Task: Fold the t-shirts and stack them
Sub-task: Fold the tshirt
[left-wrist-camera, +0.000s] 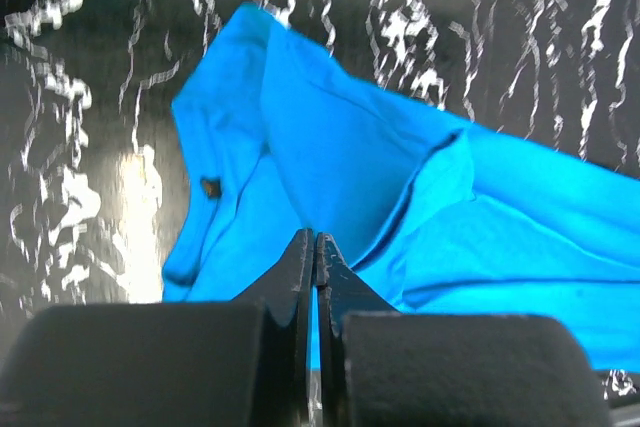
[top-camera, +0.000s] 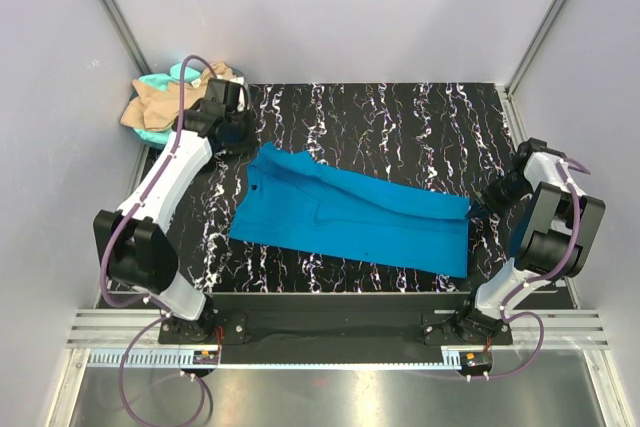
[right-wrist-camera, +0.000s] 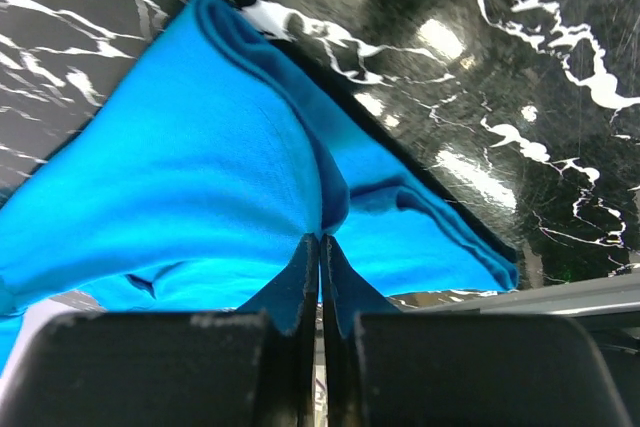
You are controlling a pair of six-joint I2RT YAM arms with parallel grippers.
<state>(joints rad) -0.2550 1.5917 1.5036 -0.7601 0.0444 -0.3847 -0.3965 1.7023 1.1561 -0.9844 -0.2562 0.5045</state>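
Pinching blue t-shirt [right-wrist-camera: 180,167], wrist-view-only: right claw [right-wrist-camera: 320,239]

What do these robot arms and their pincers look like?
Both arms, left arm and right arm, have white shells and black joints, with purple cables looping alongside. The left gripper and right gripper are black, each with two thin tapered fingers.
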